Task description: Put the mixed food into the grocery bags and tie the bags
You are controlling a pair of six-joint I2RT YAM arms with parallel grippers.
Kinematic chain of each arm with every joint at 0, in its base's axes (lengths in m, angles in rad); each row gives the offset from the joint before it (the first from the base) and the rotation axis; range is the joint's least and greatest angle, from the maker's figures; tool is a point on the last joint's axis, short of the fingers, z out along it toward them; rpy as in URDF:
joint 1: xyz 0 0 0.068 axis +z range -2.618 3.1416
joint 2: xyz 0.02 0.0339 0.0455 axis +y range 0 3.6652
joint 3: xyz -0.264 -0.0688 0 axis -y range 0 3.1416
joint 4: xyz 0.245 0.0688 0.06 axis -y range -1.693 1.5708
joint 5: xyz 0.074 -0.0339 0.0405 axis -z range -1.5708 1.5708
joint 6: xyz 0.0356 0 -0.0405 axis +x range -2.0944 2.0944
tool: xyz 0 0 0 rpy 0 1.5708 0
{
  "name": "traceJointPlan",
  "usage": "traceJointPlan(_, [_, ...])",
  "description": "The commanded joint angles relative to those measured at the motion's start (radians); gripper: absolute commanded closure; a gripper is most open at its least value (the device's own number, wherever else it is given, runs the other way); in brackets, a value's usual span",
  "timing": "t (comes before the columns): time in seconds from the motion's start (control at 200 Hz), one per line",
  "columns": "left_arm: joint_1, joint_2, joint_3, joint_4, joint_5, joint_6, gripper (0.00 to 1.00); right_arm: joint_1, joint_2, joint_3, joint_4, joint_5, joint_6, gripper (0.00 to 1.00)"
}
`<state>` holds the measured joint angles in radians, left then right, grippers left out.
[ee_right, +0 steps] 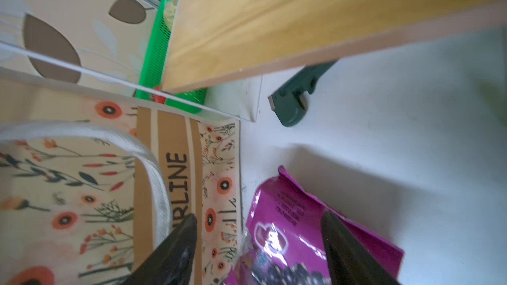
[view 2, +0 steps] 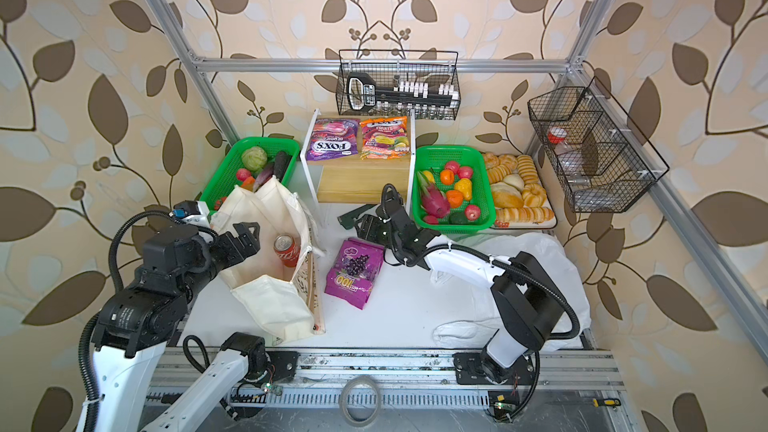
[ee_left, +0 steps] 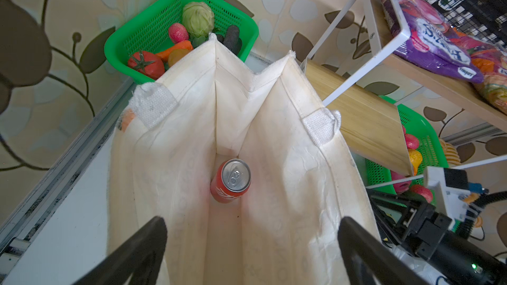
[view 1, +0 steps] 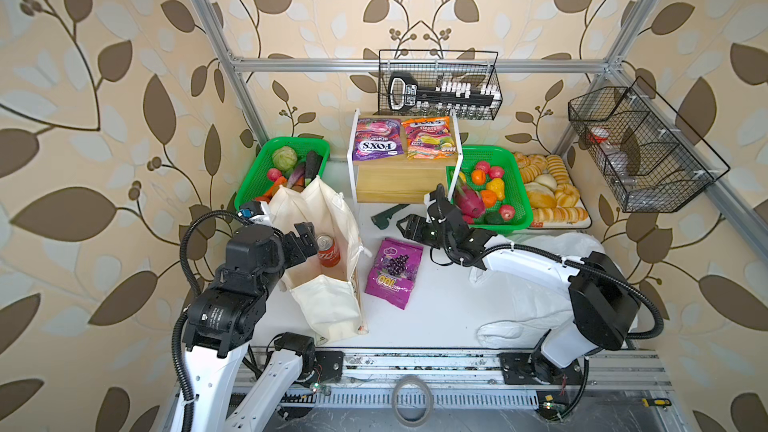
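Two open claws: left gripper (view 1: 308,239) at the tote (view 1: 291,201) holding a red can (view 1: 328,252), right gripper (view 1: 408,228) over the purple packet (view 1: 395,274).

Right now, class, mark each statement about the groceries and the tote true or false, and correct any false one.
1. The red soda can stands upright inside the cream tote. True.
2. The purple grape packet is in the tote. False: it lies on the table beside the tote.
3. The pink dragon fruit sits in a green basket. True.
4. The orange Fox's Fruits packet lies in the tote too. False: it lies on top of the wooden shelf.
5. The left gripper is shut on the can. False: its jaws stand open, apart from the can.
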<state>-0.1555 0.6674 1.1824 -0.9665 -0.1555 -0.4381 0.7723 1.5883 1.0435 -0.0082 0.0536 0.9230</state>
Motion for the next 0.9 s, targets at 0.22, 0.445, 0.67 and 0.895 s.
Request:
traceJointPlan(0.22, [0.004, -0.009, 0.093, -0.045, -0.016, 0.002, 0.01, 0.069, -0.102, -0.224, -0.095, 0.069, 0.169, 0.1])
traceJointPlan(0.445, [0.004, -0.015, 0.134, -0.065, 0.001, 0.018, 0.01, 0.107, 0.038, -0.241, 0.081, -0.102, 0.243, 0.1])
traceJointPlan(0.67, [0.004, -0.035, 0.156, -0.114, -0.02, 0.036, 0.01, 0.119, 0.049, -0.279, 0.145, -0.031, 0.237, 0.58])
traceJointPlan(0.895, [0.004, -0.06, 0.148, -0.127, -0.059, 0.039, 0.01, 0.125, -0.139, -0.308, 0.053, 0.063, 0.097, 1.0])
